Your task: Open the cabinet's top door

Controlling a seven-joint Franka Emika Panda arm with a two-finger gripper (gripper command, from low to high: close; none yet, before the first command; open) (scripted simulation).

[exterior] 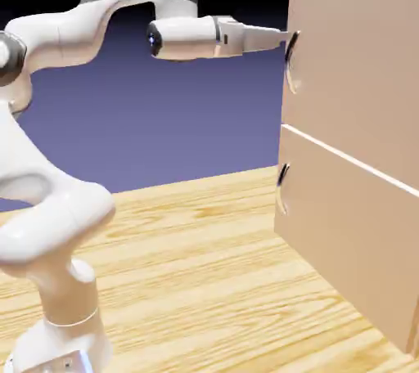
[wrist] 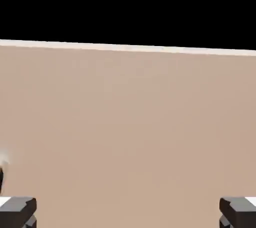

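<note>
The beige cabinet (exterior: pixel 372 224) stands at the exterior view's right, about as tall as the arm. Its top door (exterior: pixel 360 60) lies flat against the cabinet's front, with a dark curved handle (exterior: pixel 291 60) near its left edge. My gripper (exterior: pixel 285 36) is stretched out level, and its tips reach the upper end of that handle. In the hand view the top door (wrist: pixel 128 122) fills the picture below its pale top edge. The two grey fingertips (wrist: pixel 18 212) stand far apart at the bottom corners of the hand view. My gripper (wrist: pixel 128 215) is open with nothing between the fingers. A dark sliver (wrist: pixel 1 178) shows at the left edge.
Below a thin seam sits the lower door (exterior: pixel 344 232) with its own dark handle (exterior: pixel 282 187). The wooden table (exterior: pixel 204 281) runs from the robot's base (exterior: pixel 65 339) to the cabinet's foot.
</note>
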